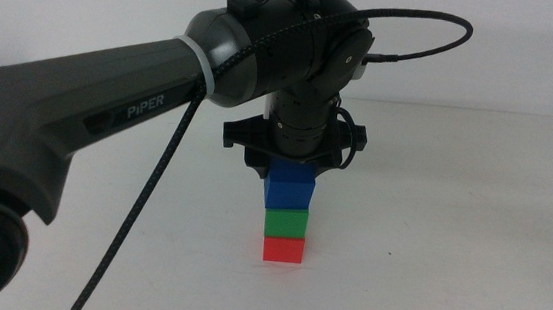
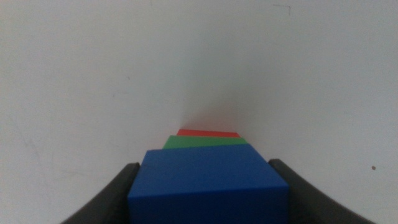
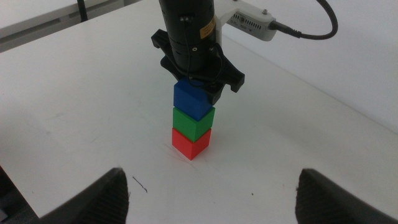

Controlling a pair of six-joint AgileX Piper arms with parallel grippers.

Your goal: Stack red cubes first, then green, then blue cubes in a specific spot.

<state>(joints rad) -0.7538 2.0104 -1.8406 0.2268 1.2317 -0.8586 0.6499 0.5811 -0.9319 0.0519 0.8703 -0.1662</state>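
Gripping the blue cube [image 1: 288, 187], the left gripper [image 1: 291, 166] holds it directly atop the green cube [image 1: 285, 222], which sits on the red cube [image 1: 282, 249]. The right gripper [image 3: 211, 196] waits well away from that tower, jaws spread wide.

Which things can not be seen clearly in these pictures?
- Left gripper contact: middle view, its body covers the blue cube top; a remaining grip is unclear.
- Red cube, green cube: left wrist view, blue cube hides most.
- Right gripper: jaws cut off by the edge, blurred.
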